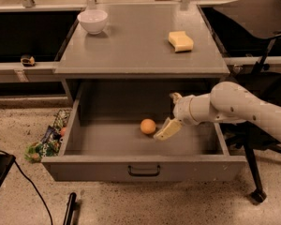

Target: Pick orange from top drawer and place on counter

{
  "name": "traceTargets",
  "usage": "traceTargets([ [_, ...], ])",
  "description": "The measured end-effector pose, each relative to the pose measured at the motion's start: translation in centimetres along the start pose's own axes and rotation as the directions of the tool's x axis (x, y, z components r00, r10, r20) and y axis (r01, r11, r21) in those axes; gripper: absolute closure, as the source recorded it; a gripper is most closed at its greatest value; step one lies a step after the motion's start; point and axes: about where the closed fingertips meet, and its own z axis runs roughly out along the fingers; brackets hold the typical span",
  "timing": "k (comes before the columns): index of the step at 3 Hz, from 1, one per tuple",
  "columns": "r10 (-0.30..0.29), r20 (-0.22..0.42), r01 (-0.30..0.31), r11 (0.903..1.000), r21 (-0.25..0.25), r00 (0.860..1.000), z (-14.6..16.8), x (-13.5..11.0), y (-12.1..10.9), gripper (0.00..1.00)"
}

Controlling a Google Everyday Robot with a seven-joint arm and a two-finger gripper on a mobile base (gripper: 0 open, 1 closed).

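Observation:
The orange (148, 126) lies on the floor of the open top drawer (143, 168), near its middle. My gripper (165, 130) reaches in from the right on a white arm and hangs inside the drawer just to the right of the orange, a small gap apart from it. It holds nothing. The counter (140, 46) is the grey top of the cabinet above the drawer.
A white bowl (92, 20) stands at the counter's back left and a yellow sponge (180, 41) at its back right. Crumpled packaging (47, 141) lies on the floor left of the drawer. A black chair (257, 22) stands at the right, with cables at the lower left.

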Motion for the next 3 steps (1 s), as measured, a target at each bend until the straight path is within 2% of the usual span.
traceTargets([
  [3, 0.017, 0.042, -0.014, 0.9975, -0.07, 0.999, 4.2, 0.2, 0.6, 0.0],
])
